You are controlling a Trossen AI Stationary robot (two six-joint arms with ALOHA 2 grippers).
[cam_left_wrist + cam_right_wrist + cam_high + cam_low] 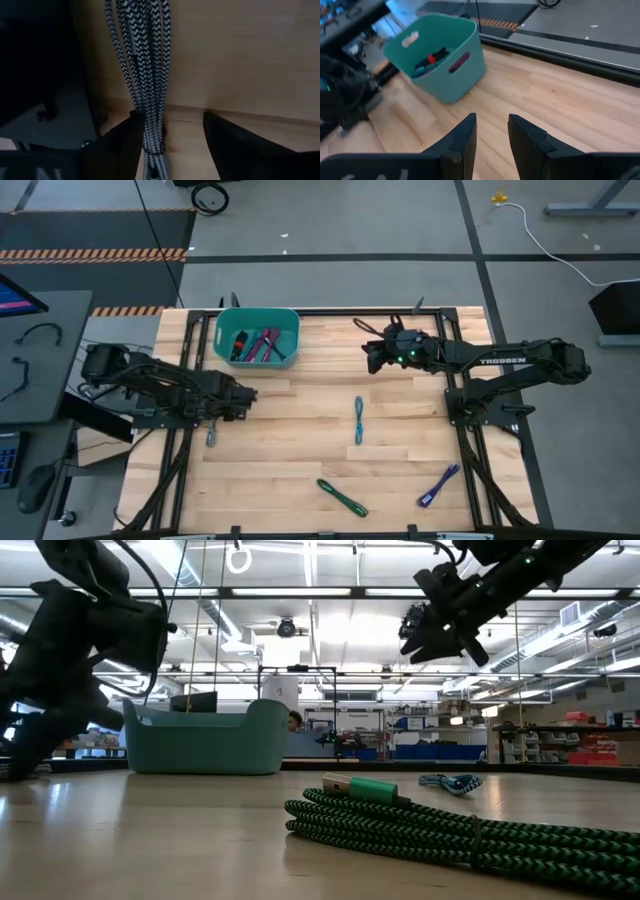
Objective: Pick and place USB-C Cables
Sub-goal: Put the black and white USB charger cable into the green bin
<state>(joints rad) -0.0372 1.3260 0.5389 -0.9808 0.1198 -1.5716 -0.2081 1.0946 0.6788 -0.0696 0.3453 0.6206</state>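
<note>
Starting at the left edge of the table (pixel 280 410), the left gripper (pixel 226 412) is seen low over the wood, its jaws apart, with a grey-and-white braided cable (pixel 145 75) lying between them against the left finger; nothing shows the jaws pressing on it. In the high view the same cable (pixel 212 436) is found just below the gripper, close to the table's dark frame rail.

Further along, a teal bin (pixel 222 345) is set near the table's far edge, and several cables, magenta and dark ones among them, are held inside it; their exact number cannot be told.

On the open wood three loose cables are counted: a green cable (pixel 341 497) near the front edge, a teal-blue cable (pixel 358 420) at the middle, and a purple cable (pixel 438 485) toward the front right. None is touched by either arm.

At the right, the right gripper (pixel 374 356) is held raised above the table beside the bin, jaws slightly apart and gripping nothing.
</note>
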